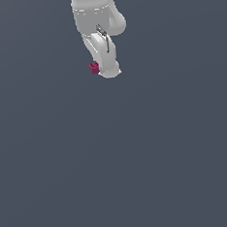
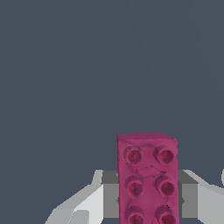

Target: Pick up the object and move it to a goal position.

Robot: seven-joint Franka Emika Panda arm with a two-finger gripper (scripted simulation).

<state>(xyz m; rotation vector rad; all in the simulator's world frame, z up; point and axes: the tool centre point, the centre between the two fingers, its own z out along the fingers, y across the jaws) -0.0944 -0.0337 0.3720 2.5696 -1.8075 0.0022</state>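
Your end effector (image 2: 148,199) is pinching the magenta studded brick (image 2: 147,179) between its fingers (image 2: 113,199). In the exterior view the brick sits at the arm's tip. A jerky move could let it slip, since the grip covers only part of it.

my arm (image 1: 98,24) is cut off by the exterior view's top edge; it hides most of the brick (image 1: 94,67). wrist view's edge crops the brick (image 2: 147,179) and my fingers (image 2: 192,199).
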